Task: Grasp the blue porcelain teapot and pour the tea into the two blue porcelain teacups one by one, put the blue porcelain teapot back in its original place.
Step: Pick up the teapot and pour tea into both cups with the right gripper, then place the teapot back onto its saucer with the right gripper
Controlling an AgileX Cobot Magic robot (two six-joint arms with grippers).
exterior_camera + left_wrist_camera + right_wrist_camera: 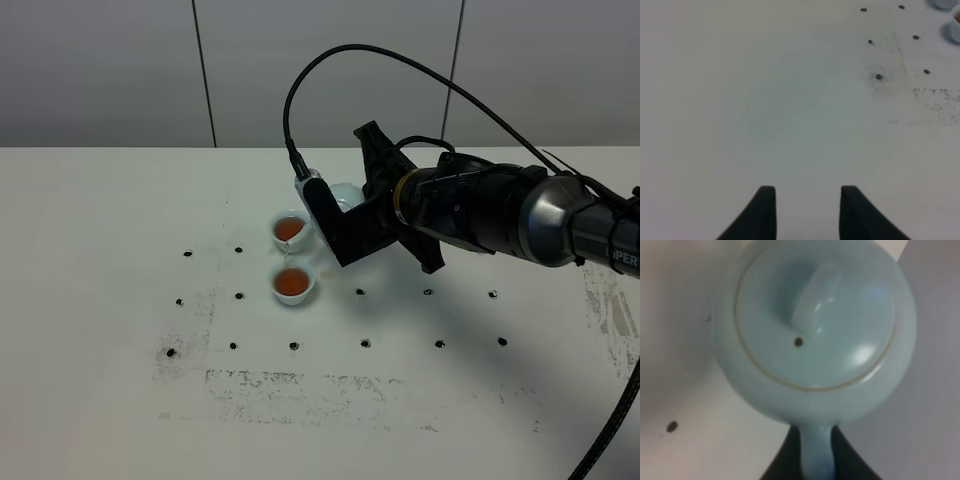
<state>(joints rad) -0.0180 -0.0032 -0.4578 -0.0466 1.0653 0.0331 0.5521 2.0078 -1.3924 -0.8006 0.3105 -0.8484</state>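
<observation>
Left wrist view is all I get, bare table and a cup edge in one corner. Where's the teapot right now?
Observer: The teapot is in the right gripper, which is closed on its handle, right beside the cups.
Operator: Any tea in the cups?
Observer: Yes, both hold reddish tea: the far teacup and the near teacup.
Operator: Is the lid on?
Observer: Yes, the right wrist view shows the lid seated on the pot.
</observation>
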